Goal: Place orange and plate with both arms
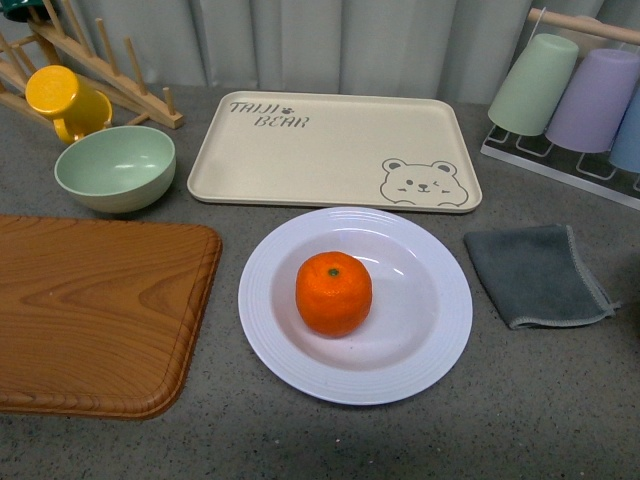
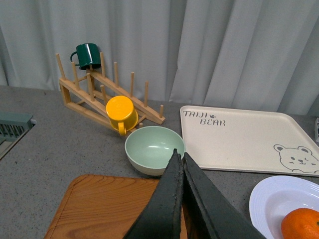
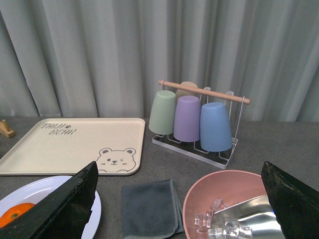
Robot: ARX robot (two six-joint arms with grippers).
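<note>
1. We find the orange resting in the well of the plate, a little off centre, stem spot up.
2. The plate lies flat on the grey surface, about midway between its left and right edges, nearer the front edge.
3. Behind it sits the bear tray. A grey cloth lies toward the right edge and a wooden board toward the left (neither touches the plate).
4. The left claw has its fingers pressed together, holding nothing, over the board near the mint bowl.
5. The right claw is spread wide and empty, above the cloth and a pink bowl.
</note>
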